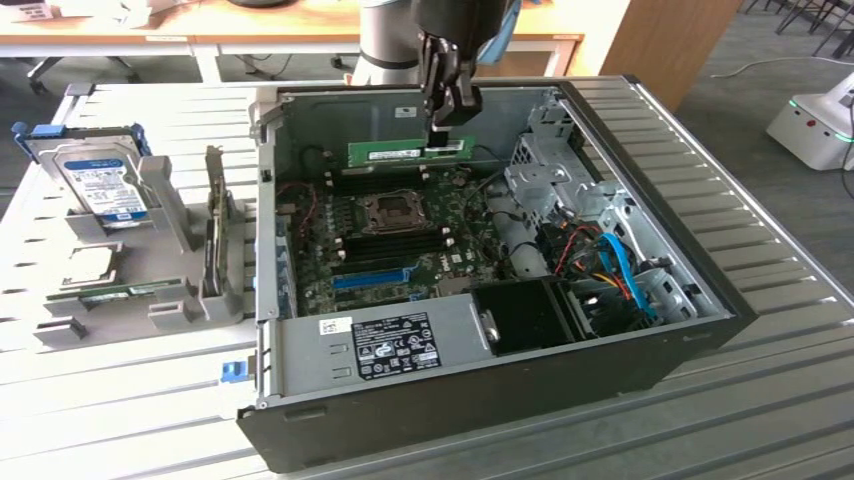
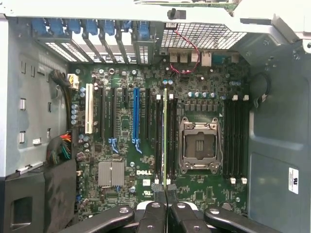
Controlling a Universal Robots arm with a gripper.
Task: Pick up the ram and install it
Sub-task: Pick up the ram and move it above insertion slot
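Here, gripper (image 1: 445, 138) clamping ram (image 1: 398, 153), DELL motherboard (image 2: 145, 173)

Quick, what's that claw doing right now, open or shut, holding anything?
Claw: shut, holding the ram above the motherboard.

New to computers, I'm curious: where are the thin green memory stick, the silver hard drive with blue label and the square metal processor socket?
Thin green memory stick (image 1: 394, 153): exterior view, flat face.
Silver hard drive with blue label (image 1: 112, 190): exterior view, blue label.
Square metal processor socket (image 2: 200, 145): wrist view, centre.
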